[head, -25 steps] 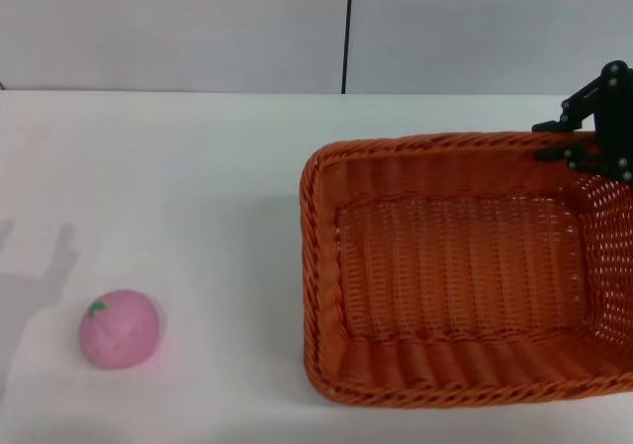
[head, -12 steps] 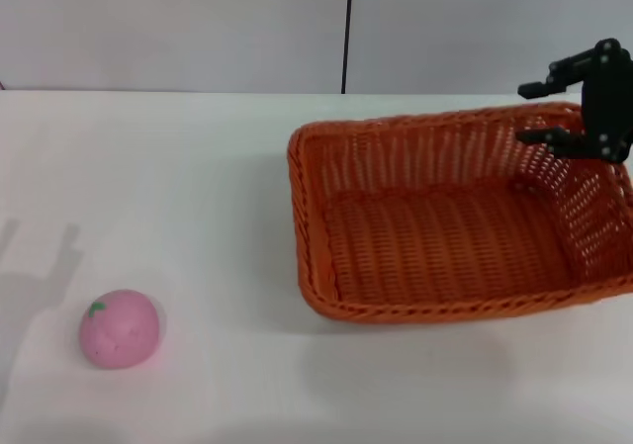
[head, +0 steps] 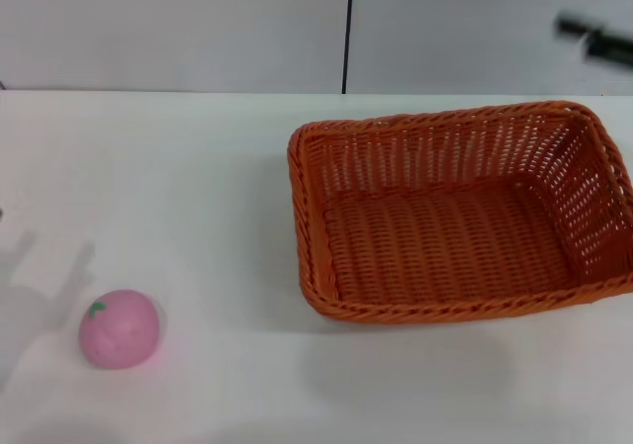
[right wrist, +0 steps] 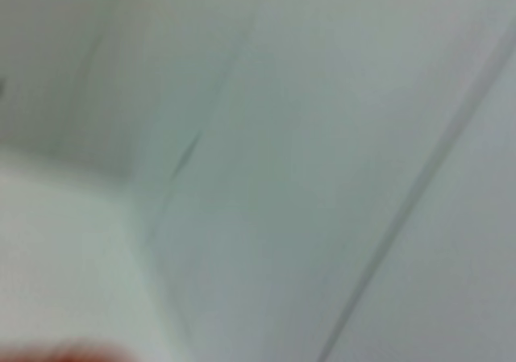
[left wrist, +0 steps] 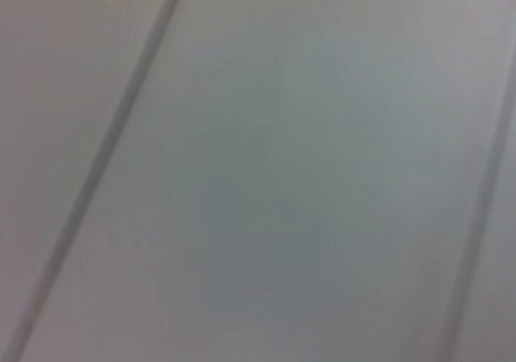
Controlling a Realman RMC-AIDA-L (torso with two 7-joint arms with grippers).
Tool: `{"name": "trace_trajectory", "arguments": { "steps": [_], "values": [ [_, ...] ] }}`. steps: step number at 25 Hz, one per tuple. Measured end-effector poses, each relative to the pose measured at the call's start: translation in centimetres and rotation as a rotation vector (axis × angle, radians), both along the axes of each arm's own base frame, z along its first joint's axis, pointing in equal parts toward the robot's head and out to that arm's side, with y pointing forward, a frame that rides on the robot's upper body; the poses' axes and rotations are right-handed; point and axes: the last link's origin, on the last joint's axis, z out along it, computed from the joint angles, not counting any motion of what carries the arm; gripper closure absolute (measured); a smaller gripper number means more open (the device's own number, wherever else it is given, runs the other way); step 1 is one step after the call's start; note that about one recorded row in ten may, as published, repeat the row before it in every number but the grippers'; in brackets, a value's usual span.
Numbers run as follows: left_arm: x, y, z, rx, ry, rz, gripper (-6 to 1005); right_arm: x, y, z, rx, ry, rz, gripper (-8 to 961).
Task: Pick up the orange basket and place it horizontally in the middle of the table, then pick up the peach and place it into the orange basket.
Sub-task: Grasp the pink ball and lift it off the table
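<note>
The white counter (head: pixel 198 167) spreads wide beneath the robot's head camera, a pale wall with one dark vertical seam (head: pixel 347 29) rising behind it. On it the orange basket (head: pixel 455 217) sits flat, open side up and long side running across, right of centre with its far corner close to the picture's edge; nothing lies inside it and nothing touches it. The right gripper (head: pixel 598 29) shows only as blurred dark streaks high in the upper right corner, well above the basket's rim and apart from it; its fingers hold nothing that can be seen, though how far open they stand cannot be told. The left gripper is not in view (only a faint shadow falls on the counter at the left edge, beside the fruit). The peach (head: pixel 120 327) rests on the counter near the front left, well apart from the basket, its green leaf up. By the look of things, the basket is set down, if somewhat right of the middle, and the second half remains: the peach has yet to be picked up and placed in the basket.
</note>
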Motion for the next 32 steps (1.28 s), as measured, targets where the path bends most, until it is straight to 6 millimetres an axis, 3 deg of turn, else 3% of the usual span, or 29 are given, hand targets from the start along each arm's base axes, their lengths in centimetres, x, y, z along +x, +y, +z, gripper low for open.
{"name": "trace_trajectory", "arguments": {
  "steps": [2,3,7,15,21,32],
  "values": [
    [-0.7,-0.2,0.9,-0.157,0.038,-0.026,240,1.4,-2.1,1.0,0.114,0.251,-0.002,401],
    [-0.7,-0.2,0.9,-0.157,0.038,-0.026,240,1.4,-2.1,1.0,0.114,0.251,-0.002,401],
    [-1.1,0.1,0.9,-0.349,0.113,-0.057,242,4.1,-5.3,0.2,0.215,0.497,-0.010,401],
    [-2.1,0.7,-0.2,-0.485,0.253,-0.031,244,7.2,-9.8,-2.1,0.201,0.695,-0.101,401],
    [-2.0,0.9,-1.5,-0.579,0.305,-0.061,246,8.1,-11.4,-2.2,0.227,0.755,-0.122,400],
    [-2.1,1.4,-3.2,-0.655,0.342,-0.059,250,8.1,-11.6,-2.4,0.217,0.775,-0.129,400]
  ]
}}
